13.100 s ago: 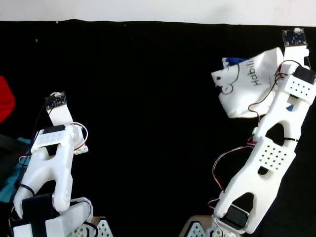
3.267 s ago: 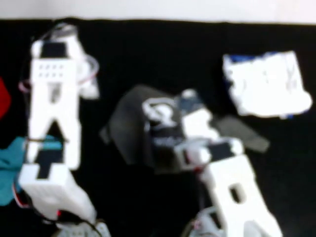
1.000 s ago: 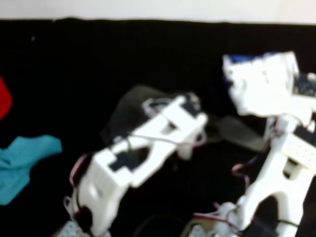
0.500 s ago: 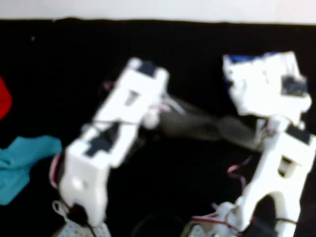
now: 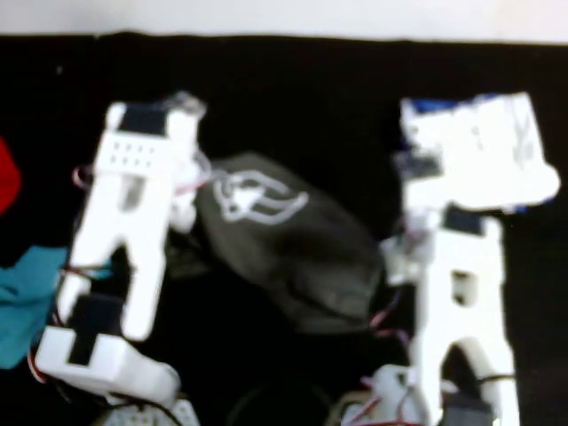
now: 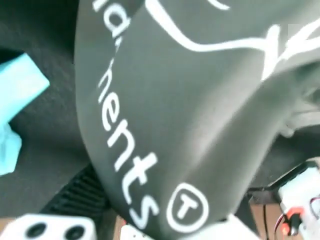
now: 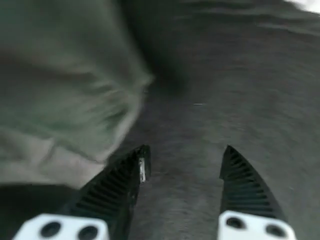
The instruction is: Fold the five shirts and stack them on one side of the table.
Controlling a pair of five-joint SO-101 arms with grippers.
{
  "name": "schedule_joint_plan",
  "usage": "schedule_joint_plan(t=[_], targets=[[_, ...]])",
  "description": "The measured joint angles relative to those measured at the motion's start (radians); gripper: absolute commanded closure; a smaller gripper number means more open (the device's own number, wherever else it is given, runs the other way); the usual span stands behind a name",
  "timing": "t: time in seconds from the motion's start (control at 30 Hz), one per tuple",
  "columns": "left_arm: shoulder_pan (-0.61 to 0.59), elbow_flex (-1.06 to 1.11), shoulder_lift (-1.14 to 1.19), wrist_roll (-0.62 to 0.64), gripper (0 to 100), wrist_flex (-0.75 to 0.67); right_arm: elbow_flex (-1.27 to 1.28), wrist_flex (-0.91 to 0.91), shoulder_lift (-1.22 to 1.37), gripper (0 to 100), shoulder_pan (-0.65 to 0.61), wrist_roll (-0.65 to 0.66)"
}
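Dark shirt (image 5: 288, 244) lies bunched in the middle of the black counter (image 5: 293, 84), between the two arms, with its white print facing up. It is not yet flat or folded. The left fingers (image 6: 75, 192) appear to have hold of it: in the left wrist view the cloth hangs right in front of the camera and hides the fingertips, so the pinch is a judgement. The right fingers (image 7: 240, 180) are spread wide and hold nothing. They sit low over the counter with the shirt's edge just beside one of them.

At the near left, a teal shirt (image 5: 27, 297) lies crumpled beside the left arm (image 5: 124, 231). Farther back at the left edge, part of a red shirt (image 5: 7, 177) shows. At the far right lies a folded white shirt (image 5: 484, 151), the start of the stack, with the right arm (image 5: 457, 284) reaching up close to it.

Several things could go wrong from here. With only one side pinched, a pull by the left arm would likely drag the shirt into a tighter heap or towards the teal one. The right fingers might close on the counter cover or on a double layer of cloth instead of a single edge. A swing of the right arm could also nudge the white shirt and undo its fold.
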Motion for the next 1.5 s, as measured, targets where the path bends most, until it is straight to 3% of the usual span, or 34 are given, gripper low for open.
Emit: schedule_joint_plan(t=[0.17, 0.4, 0.73, 0.87, 1.17, 1.5], targets=[[-0.087, 0.058, 0.000, -0.003, 99, -0.068, 0.063, 0.043, 0.000, 68.9, -0.161, 0.014], [-0.137, 0.084, 0.000, -0.003, 99, -0.124, 0.081, 0.166, 0.000, 68.9, -0.256, 0.069], [-0.157, 0.086, -0.002, -0.003, 99, -0.126, 0.178, -0.364, 0.129, 68.9, -0.259, -0.026], [-0.157, 0.086, -0.002, -0.003, 99, -0.126, 0.054, -0.416, 0.325, 68.9, -0.238, -0.031], [-0.164, 0.086, -0.002, -0.003, 99, -0.126, -0.373, -0.339, 0.557, 68.9, -0.066, -0.037], [-0.164, 0.086, -0.002, -0.003, 99, -0.126, -0.474, -0.092, 0.470, 68.9, -0.043, -0.037]])
